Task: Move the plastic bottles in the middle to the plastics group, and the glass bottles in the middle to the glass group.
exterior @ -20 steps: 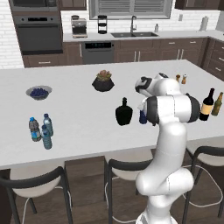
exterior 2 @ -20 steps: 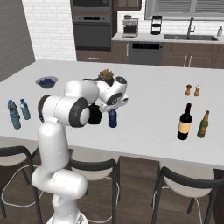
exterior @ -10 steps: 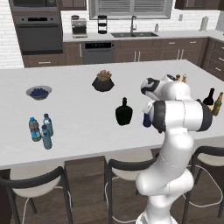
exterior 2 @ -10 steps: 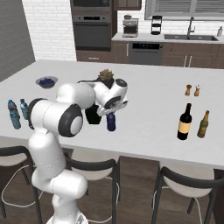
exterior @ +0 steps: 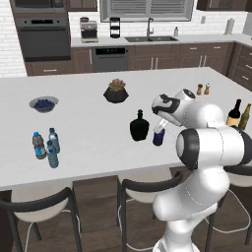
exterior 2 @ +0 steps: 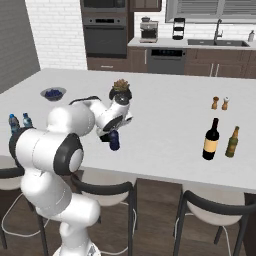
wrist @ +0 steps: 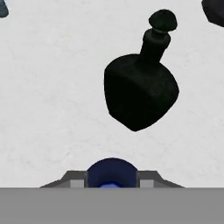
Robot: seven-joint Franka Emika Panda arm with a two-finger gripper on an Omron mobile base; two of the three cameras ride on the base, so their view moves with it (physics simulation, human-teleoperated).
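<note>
The arm has swung lower over the worktop [exterior: 88, 123], and the end effector [wrist: 112, 183] now pinches the navy plastic bottle [exterior: 158, 136] at mid-worktop, black glass bottle [exterior: 139, 127] at its nine o'clock; it is already being moved toward the water bottles.

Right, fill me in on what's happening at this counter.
The gripper has come down over the navy bottle, fingers either side of its cap; it is clamped and being moved. The squat black bottle stands just beside it, untouched. Three water bottles wait at the counter's left end, the wine bottle and olive-green bottle at the right.
</note>
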